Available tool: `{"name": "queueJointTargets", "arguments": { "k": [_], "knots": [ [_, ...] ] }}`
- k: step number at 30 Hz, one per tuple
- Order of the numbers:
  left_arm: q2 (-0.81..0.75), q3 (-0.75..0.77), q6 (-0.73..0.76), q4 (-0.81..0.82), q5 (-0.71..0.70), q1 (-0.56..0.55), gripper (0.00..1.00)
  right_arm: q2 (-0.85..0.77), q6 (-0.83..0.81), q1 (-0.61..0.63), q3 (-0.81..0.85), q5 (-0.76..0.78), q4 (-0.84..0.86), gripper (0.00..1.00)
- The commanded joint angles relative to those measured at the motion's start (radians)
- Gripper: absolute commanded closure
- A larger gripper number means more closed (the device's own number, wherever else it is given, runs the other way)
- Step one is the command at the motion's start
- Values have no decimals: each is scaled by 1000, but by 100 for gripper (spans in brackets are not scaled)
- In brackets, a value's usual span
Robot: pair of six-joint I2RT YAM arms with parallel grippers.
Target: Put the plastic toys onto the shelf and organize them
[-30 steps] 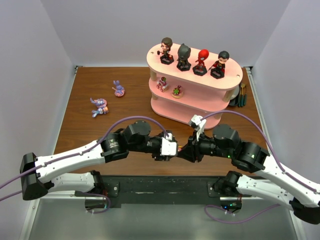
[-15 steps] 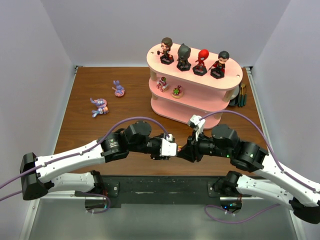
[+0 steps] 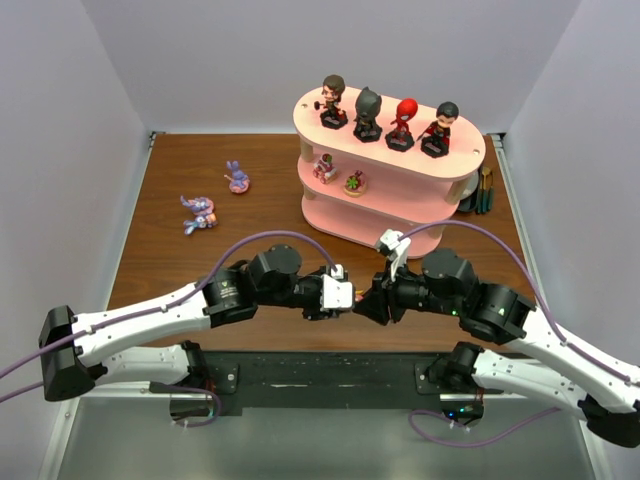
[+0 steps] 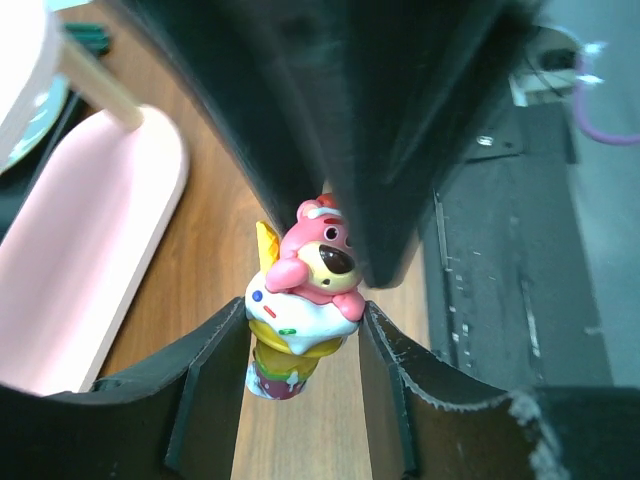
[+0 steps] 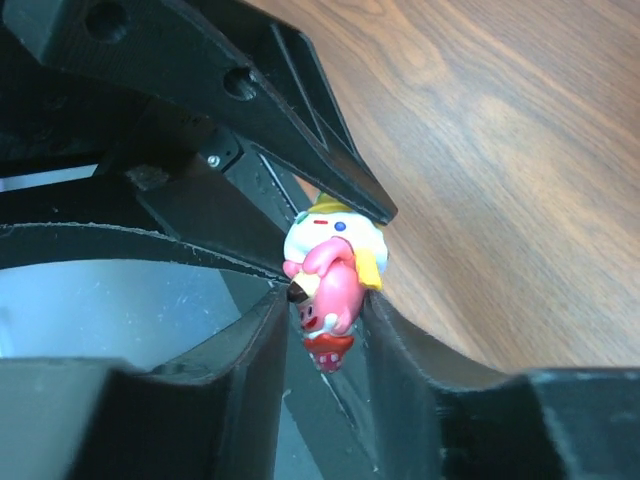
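Left pincer (image 3: 350, 297) and right pincer (image 3: 368, 300) sat tip to tip over the near-middle worktop (image 3: 270, 190), with the pink toy (image 4: 305, 300) plugging the gap; no way through there. Both arms spanned the near edge. Open worktop lay left and centre, apart from a purple creature (image 3: 237, 178) and a second creature (image 3: 197, 212) at far left. The shelf (image 3: 345, 220) blocked back right, pens (image 3: 483, 190) just beside its right end. Four figures (image 3: 368, 112) crowded the top board. Small toys (image 3: 324, 166) took the middle tier's left, with room to their right.

Brown wooden table (image 3: 270, 190) enclosed by plain pale grey walls (image 3: 200, 60).
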Motion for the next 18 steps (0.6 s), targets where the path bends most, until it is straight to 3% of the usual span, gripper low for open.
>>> {"name": "queueJointTargets", "arguments": {
  "k": [1,6,18],
  "knots": [
    [-44,-39,-103,147,-115,-1,100,-20,-7,2,9,80,19,46],
    [-65,-116,-226,257,-226,-1,100,-39,-27,2,41,172,28,27],
    [-18,-157,-494,501,-504,-1,100,-63,-76,0,135,714,-73,8]
  ]
}}
